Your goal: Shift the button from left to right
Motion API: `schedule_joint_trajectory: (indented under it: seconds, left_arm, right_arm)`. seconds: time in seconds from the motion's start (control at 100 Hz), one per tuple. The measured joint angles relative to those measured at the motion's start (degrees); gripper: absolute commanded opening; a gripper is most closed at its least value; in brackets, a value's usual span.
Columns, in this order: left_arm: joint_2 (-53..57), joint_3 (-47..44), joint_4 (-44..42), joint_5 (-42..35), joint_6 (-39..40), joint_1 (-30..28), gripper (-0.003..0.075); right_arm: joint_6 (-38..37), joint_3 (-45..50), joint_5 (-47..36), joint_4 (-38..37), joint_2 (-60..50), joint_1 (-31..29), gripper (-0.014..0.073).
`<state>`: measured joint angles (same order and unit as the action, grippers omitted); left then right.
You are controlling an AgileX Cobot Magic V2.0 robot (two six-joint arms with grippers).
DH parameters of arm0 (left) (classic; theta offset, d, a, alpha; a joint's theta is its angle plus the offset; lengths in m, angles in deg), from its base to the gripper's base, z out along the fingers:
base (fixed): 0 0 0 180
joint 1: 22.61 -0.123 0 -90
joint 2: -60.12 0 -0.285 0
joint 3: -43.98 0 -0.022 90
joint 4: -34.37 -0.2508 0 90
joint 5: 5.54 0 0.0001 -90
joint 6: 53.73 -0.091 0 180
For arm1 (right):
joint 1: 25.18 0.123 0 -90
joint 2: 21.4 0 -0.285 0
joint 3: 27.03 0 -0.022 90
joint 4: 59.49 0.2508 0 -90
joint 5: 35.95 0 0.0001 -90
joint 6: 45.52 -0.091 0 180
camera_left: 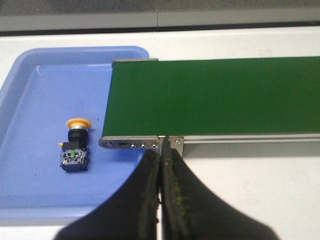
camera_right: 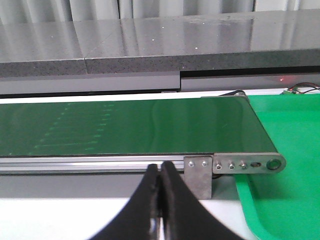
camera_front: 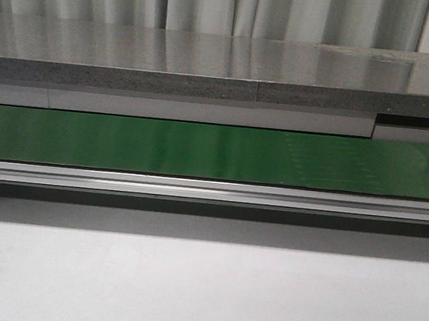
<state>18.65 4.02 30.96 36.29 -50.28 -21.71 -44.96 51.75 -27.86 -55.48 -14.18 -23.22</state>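
Green conveyor belt (camera_left: 210, 95), button (camera_left: 76, 145) in blue tray (camera_left: 30, 190), both pincers closed, empty.

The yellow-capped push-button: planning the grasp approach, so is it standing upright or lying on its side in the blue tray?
On its side. The yellow-capped push-button lies flat on the blue plastic tray, cap and black body both resting on the floor.

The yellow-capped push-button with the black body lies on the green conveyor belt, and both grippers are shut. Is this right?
Not quite. The yellow-capped push-button lies in the blue plastic tray, beside the green conveyor belt, as the left wrist view shows. Both grippers are shut.
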Motion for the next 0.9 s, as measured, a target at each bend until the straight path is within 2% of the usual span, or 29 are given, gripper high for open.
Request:
schedule_joint_trajectory:
  seconds: [0.22,0.29,0.36,0.49,0.5,0.55,0.6,0.9]
  left_arm:
    - [-3.1,0.1,0.0,0.7,0.0,0.0,-0.0018]
    - [-3.3,0.1,0.0,0.8,0.0,0.0,0.002]
    - [-3.4,0.1,0.0,0.8,0.0,0.0,0.0117]
    - [-3.4,0.1,0.0,0.8,0.0,0.0,0.0418]
    - [-3.4,0.1,0.0,0.8,0.0,0.0,0.0418]
    - [-3.4,0.1,0.0,0.8,0.0,0.0,0.0512]
    - [-3.4,0.1,0.0,0.8,0.0,0.0,0.0554]
    - [-3.8,0.3,0.4,-0.8,0.5,-0.4,0.0547]
  right_arm:
    - [0.0,0.0,0.0,0.0,0.0,0.0,-0.0067]
    - [0.0,0.0,0.0,0.0,0.0,0.0,-0.0067]
    - [0.0,0.0,0.0,0.0,0.0,0.0,-0.0067]
    - [0.0,0.0,0.0,0.0,0.0,0.0,-0.0067]
    - [0.0,0.0,0.0,0.0,0.0,0.0,-0.0067]
    - [0.0,0.0,0.0,0.0,0.0,0.0,-0.0067]
    - [0.0,0.0,0.0,0.0,0.0,0.0,-0.0067]
    - [0.0,0.0,0.0,0.0,0.0,0.0,-0.0067]
